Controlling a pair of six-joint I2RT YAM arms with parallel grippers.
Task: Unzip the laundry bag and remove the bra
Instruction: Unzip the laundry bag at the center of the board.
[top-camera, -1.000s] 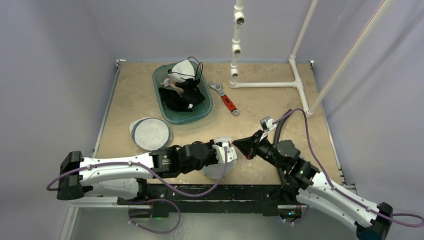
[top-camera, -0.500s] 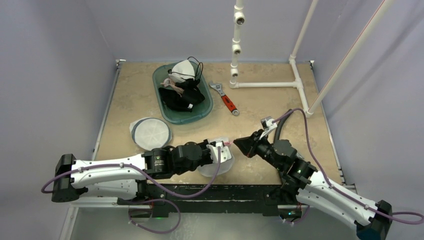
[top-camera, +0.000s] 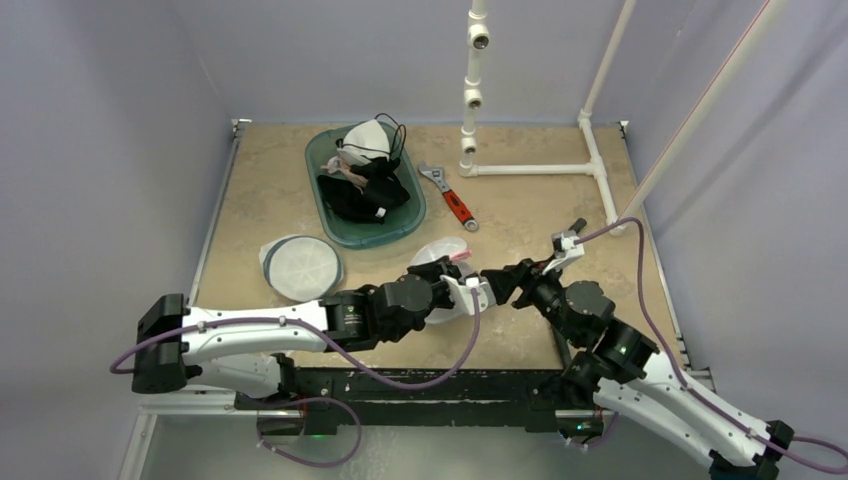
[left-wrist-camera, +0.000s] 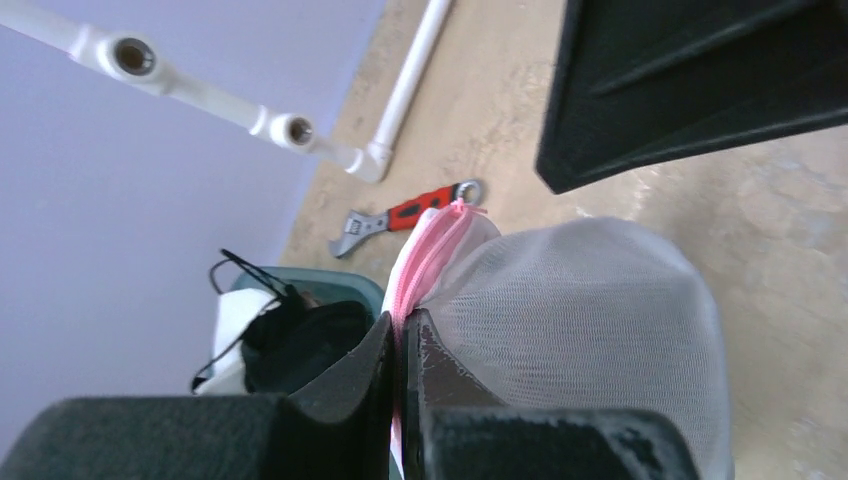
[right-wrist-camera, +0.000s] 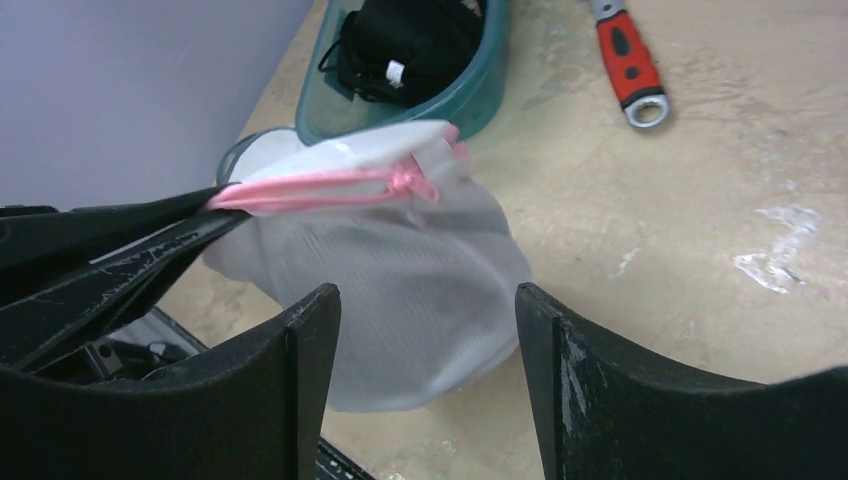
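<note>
The laundry bag (left-wrist-camera: 570, 330) is white mesh with a pink zipper (right-wrist-camera: 330, 185) along its top edge. My left gripper (left-wrist-camera: 403, 322) is shut on that pink edge and holds the bag (top-camera: 440, 252) up over the middle of the table. My right gripper (right-wrist-camera: 425, 295) is open just to the bag's right, its fingers (right-wrist-camera: 312, 335) astride the mesh (right-wrist-camera: 400, 270) without touching it. In the top view the right gripper (top-camera: 497, 285) faces the left gripper (top-camera: 455, 285) closely. The zipper looks closed. The bra is hidden.
A teal basin (top-camera: 335, 215) with black and white clothes sits at the back left. A red-handled wrench (top-camera: 455, 205) lies beside it. A round white mesh piece (top-camera: 300, 267) lies at the left. A white pipe frame (top-camera: 530, 168) stands at the back right.
My left gripper carried the bag from the near edge up and toward the table's middle. My right gripper opened and moved a little to the right.
</note>
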